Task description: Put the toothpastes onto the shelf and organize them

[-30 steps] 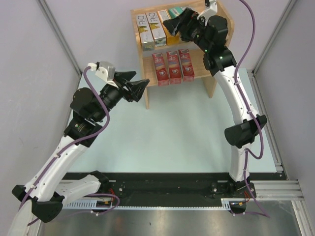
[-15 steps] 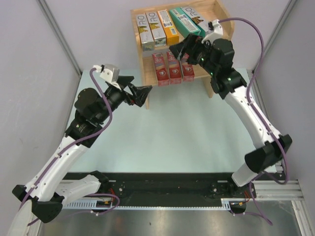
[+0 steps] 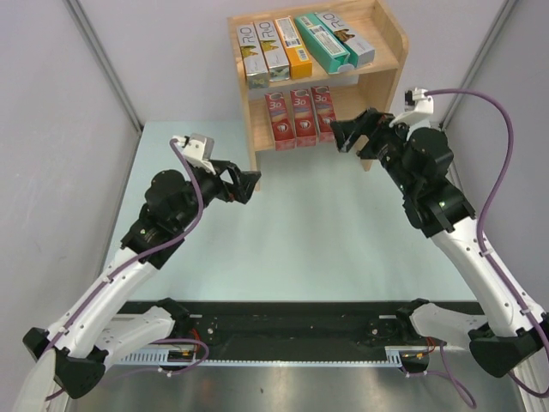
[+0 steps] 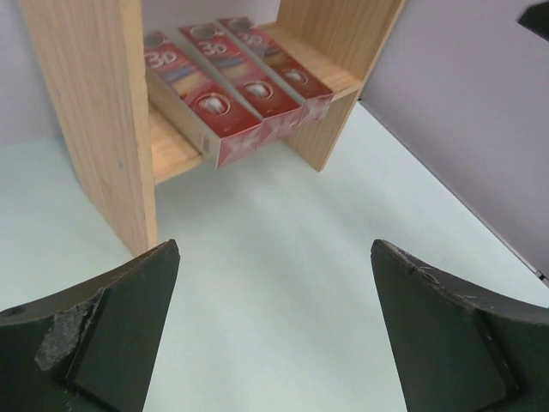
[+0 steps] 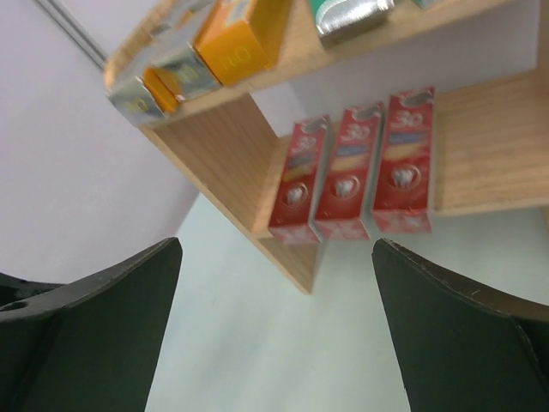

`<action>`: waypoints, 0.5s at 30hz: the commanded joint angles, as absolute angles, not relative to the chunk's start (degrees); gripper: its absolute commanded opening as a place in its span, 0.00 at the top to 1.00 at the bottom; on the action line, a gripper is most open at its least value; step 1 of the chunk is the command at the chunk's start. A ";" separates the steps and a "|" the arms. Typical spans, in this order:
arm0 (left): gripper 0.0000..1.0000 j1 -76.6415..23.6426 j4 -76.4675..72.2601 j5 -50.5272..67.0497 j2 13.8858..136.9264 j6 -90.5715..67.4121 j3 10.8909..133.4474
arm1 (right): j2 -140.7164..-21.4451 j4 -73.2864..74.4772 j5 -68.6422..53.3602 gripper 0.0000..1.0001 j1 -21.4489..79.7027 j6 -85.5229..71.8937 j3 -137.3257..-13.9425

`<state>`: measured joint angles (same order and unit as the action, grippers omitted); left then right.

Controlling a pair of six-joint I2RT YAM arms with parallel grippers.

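Observation:
The wooden shelf point(image 3: 388, 60) stands at the back. Its upper tier carries two silver toothpastes point(image 3: 259, 53), an orange one point(image 3: 298, 47), a teal-green one and a silver-and-teal one side by side. Three red toothpastes point(image 3: 300, 115) lie in a row on the lower tier, also in the left wrist view point(image 4: 225, 96) and the right wrist view point(image 5: 353, 176). My left gripper point(image 3: 250, 189) point(image 4: 274, 245) hangs open and empty above the table, in front of the shelf's left side panel point(image 4: 94, 112). My right gripper point(image 3: 336, 139) point(image 5: 276, 242) is open and empty, just before the lower tier's right part.
Grey walls with metal corner posts point(image 3: 107, 64) close in the pale green table point(image 3: 300, 240) on the left, back and right. A black rail point(image 3: 292, 330) with both arm bases runs along the near edge.
My right gripper has pulled back from the upper tier, down and toward the near right, uncovering the teal-green and silver-and-teal cartons. The left gripper has drawn a little nearer and lower.

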<state>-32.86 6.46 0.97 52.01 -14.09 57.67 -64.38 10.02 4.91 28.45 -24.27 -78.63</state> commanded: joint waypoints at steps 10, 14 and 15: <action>0.00 -32.78 5.89 -3.16 52.38 -18.02 51.16 | -57.92 15.47 12.23 0.00 26.03 -21.62 -62.15; 0.00 -32.78 5.19 -2.99 52.91 -18.72 50.28 | -57.92 14.77 10.02 0.00 24.00 -21.88 -59.86; 0.00 -32.78 5.10 -3.08 52.82 -18.81 50.19 | -58.35 14.42 9.58 0.00 23.47 -21.97 -59.16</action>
<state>-32.86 7.16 -2.46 52.73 -17.17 50.85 -59.66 16.43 10.20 25.21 -22.37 -60.10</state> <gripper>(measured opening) 0.994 0.994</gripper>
